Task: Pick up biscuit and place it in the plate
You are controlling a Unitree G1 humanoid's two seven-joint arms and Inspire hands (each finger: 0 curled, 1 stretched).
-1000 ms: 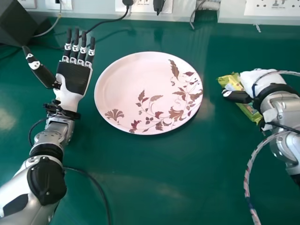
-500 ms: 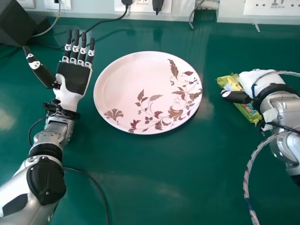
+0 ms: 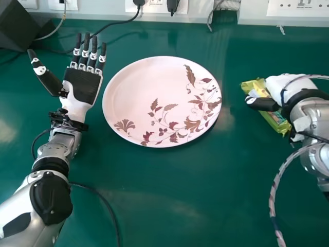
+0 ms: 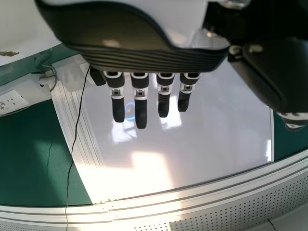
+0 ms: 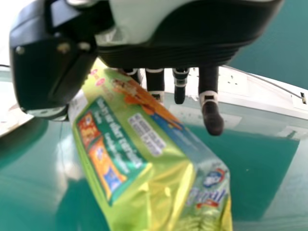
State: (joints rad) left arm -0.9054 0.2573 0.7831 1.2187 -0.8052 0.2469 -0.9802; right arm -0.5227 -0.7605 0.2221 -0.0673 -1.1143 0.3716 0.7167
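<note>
Since size sets the order, table (image 3: 154, 206) first: green, glossy, spans the head view up to the white wall trunking (image 3: 252, 15) at the far side.

Left arm (image 3: 51, 198) comes in from the bottom left corner of the head view and points away from the robot. Right arm (image 3: 313, 121) comes in from the right edge, reaching to the pack.

Board (image 4: 221, 144): pale and shiny, beyond the left fingertips in the left wrist view.

Plate (image 3: 149, 92): pinkish white, brown and maroon leaf print on its near and right parts. Flat on the table between the hands, touching neither.

Box (image 3: 20, 25): dark, far left corner, behind the left hand.

Left hand (image 3: 81, 86): left of plate, palm up, wide, fingers straight, thumb well out to the side. Holding nothing.

Right hand (image 3: 284, 85): right of plate, back of hand up, holding the pack between thumb and fingers. Thumb lies across the pack's near-left side; fingers run behind it in the right wrist view.

Pack (image 3: 277, 121), i.e. the biscuit: green and yellow wrapper, tilted in the right hand's hold, right of the plate and clear of its rim. Can't tell if its low end touches the table.

Smallest: two black plugs (image 3: 174, 5) at the far wall.
</note>
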